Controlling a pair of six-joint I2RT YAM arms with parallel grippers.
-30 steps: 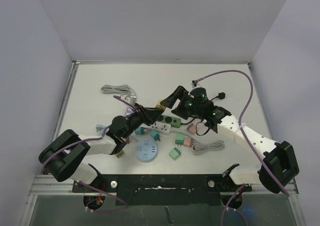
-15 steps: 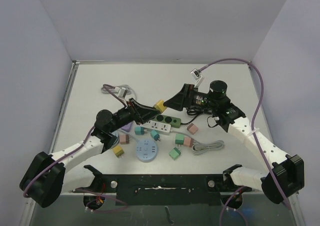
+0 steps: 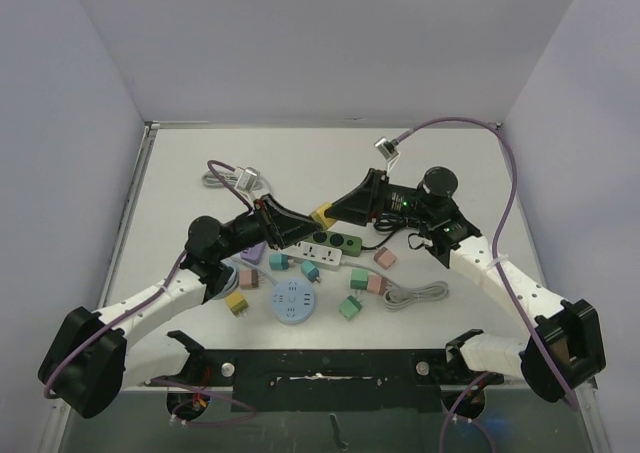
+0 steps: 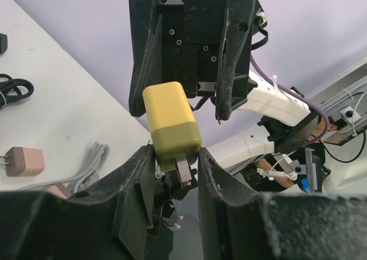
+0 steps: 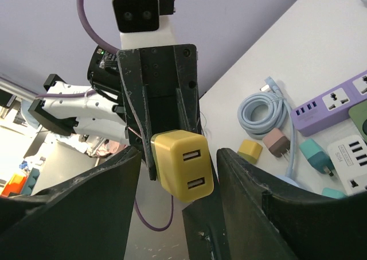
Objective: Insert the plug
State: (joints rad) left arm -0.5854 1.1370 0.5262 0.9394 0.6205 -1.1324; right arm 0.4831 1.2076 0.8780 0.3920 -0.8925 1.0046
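A yellow plug (image 3: 322, 214) with two USB ports hangs in the air above the table, between both arms. My left gripper (image 4: 175, 163) is shut on its darker prong end, and one metal prong shows between the fingers. My right gripper (image 5: 179, 156) faces the USB end of the plug (image 5: 182, 165); its jaws stand either side of that end with a gap on each side. In the left wrist view the plug (image 4: 170, 122) sits between the right fingers (image 4: 143, 70). A white and green power strip (image 3: 332, 243) lies just below.
A purple power strip (image 3: 252, 255), a round blue socket (image 3: 292, 302) and several small green, pink and yellow adapters (image 3: 350, 308) lie around the strip. Coiled grey cables lie at the front right (image 3: 415, 295) and back left (image 3: 225, 178).
The left arm rose and its gripper stayed on the yellow plug. The right gripper has drawn its jaws in around the plug's USB end.
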